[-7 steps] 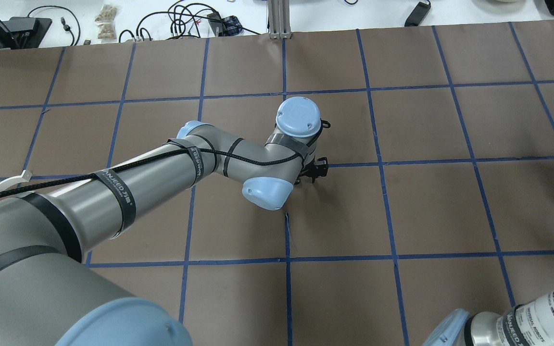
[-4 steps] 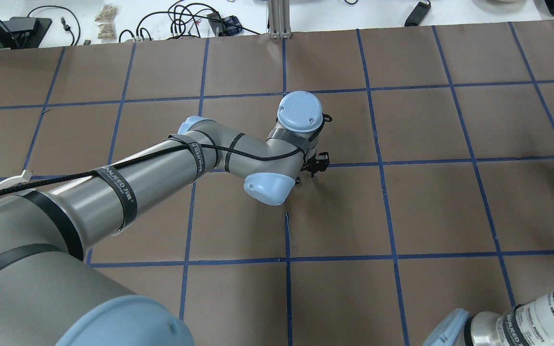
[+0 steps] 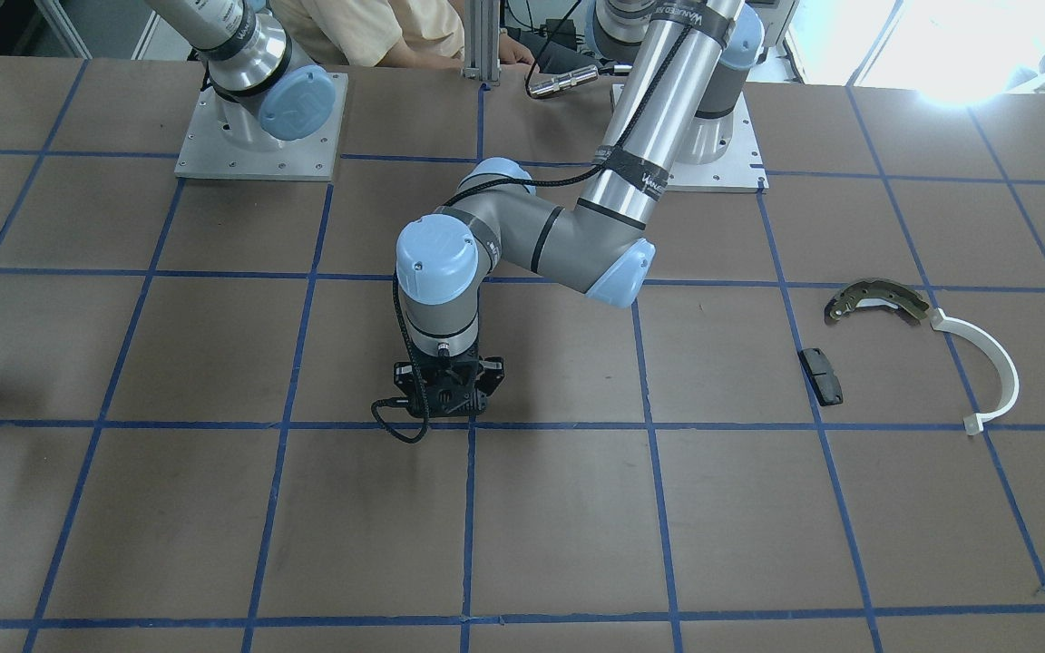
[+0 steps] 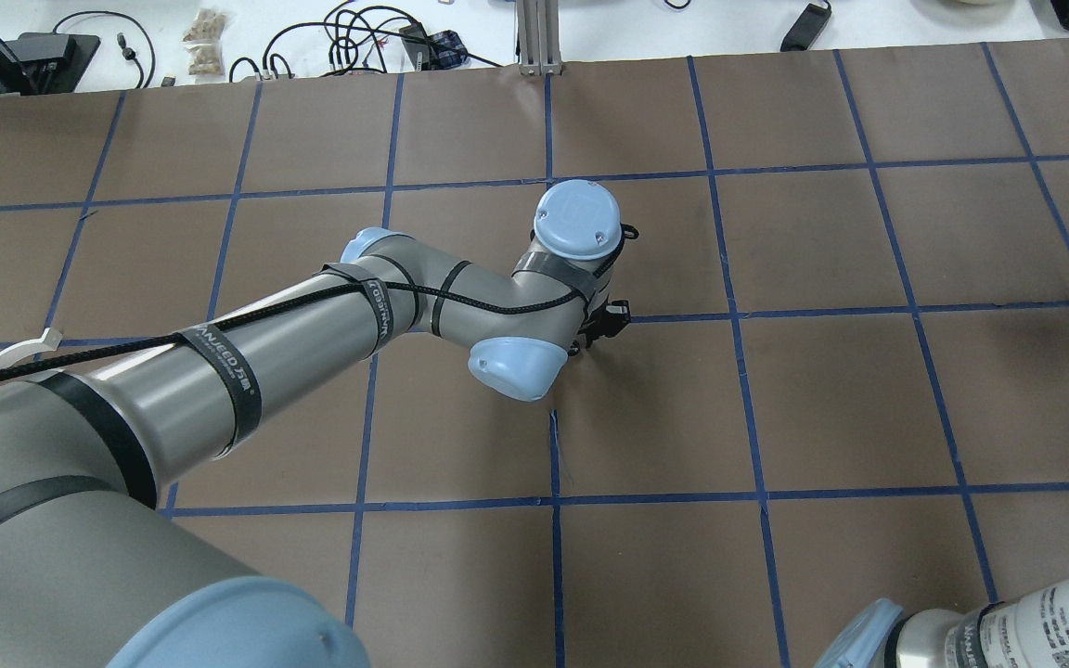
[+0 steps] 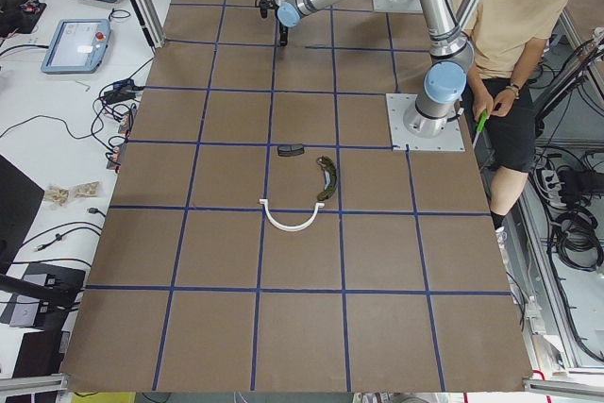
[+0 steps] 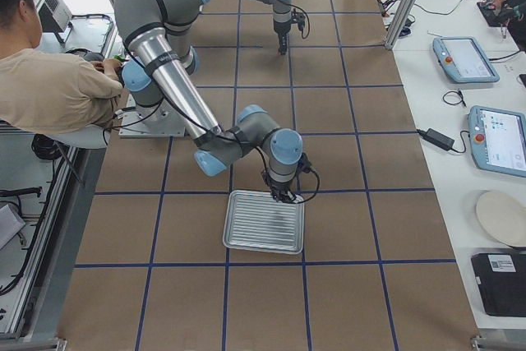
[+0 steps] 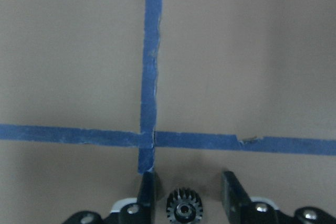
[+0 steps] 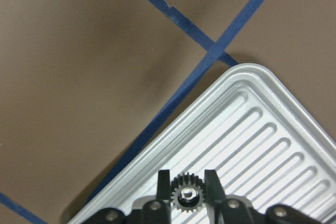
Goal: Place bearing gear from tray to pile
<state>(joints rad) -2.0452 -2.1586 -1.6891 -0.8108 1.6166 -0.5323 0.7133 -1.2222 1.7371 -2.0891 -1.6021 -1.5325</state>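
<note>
Right hand [image 8: 187, 176] sits at the tray's [image 8: 252, 129] edge, fingers snug on the teeth of a small metal gear [image 8: 185, 195].

Left hand [image 7: 188, 182] is low over mid-bench [image 3: 577, 508], about half open. A second gear [image 7: 185, 209] sits between its fingers, touching neither.

Likely light, rigid and hard. The teeth give bite, so pinch across the diameter.

Pile [image 3: 876, 302] lies well apart from both.

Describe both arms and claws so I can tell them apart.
The left arm and right arm are silver tubes with pale blue joint caps and black lettered straps. The left claw and right claw are black, two-fingered. A black braided cable runs along the left arm.
</note>
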